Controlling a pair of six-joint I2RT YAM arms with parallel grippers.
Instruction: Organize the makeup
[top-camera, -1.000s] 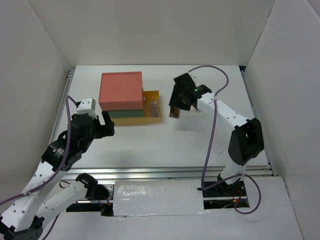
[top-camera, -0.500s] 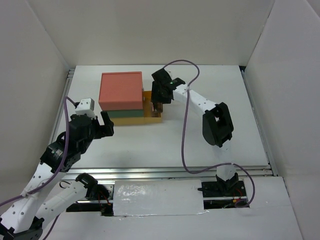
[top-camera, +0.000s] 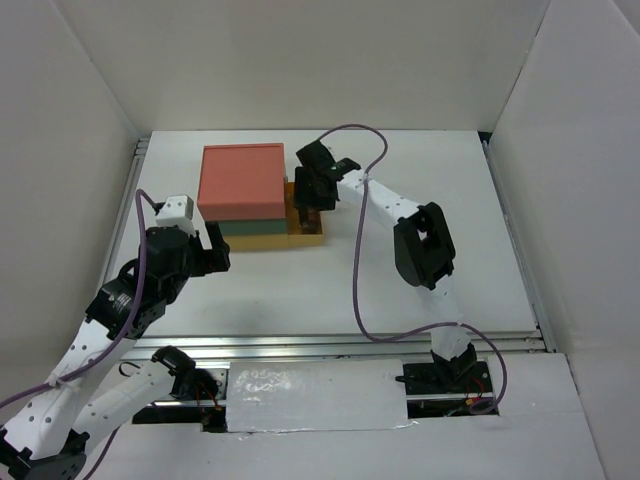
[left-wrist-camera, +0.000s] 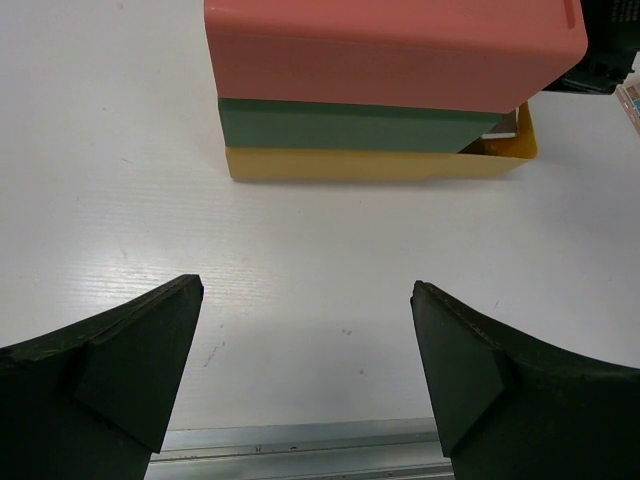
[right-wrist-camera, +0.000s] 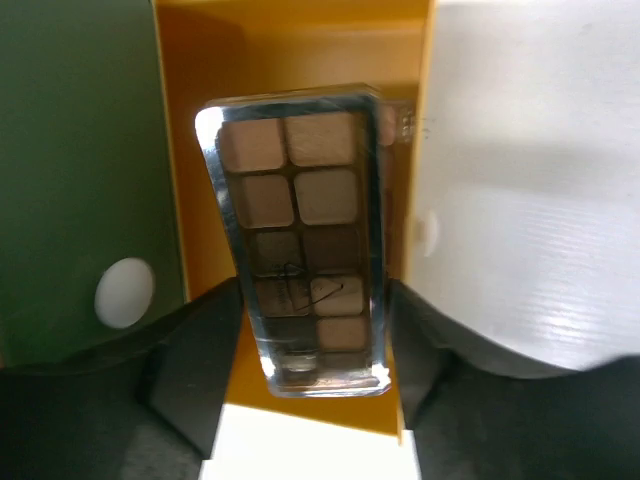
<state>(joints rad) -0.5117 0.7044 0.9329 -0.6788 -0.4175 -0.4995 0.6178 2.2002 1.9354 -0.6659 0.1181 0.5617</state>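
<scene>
Brownish and beige pans in two columns fill the long eyeshadow palette (right-wrist-camera: 300, 250), which sits in the middle of the right wrist view, its shiny-edged case slightly tilted so that its top leans toward the left of the frame. The right pincer (right-wrist-camera: 312, 305) is opening around it, with a dark finger (right-wrist-camera: 200, 350) beside each long side at the lower end of the case. Behind the palette lies the open yellow drawer (right-wrist-camera: 300, 60), whose walls run up the frame on either side. The palette is over the drawer's inside, though I cannot tell whether it touches the drawer floor. At the left of that view is the green drawer front (right-wrist-camera: 80, 150) with a pale round spot (right-wrist-camera: 125, 292), and at the right is the white tabletop (right-wrist-camera: 530, 200). Seen from above, the drawer box (top-camera: 240, 180) stands at the upper left of the tabletop, orange on top and green below, with the yellow drawer pulled out toward the right of the frame. The right pincer reaches down over that pulled-out part, just beside the orange top. The left pincer (top-camera: 208, 250) hangs near the lower left corner of the box, apart from it. Its own wrist view shows its two dark fingers (left-wrist-camera: 120, 370) spread wide above the white tabletop, with the stacked box facing them at the top of the frame.
</scene>
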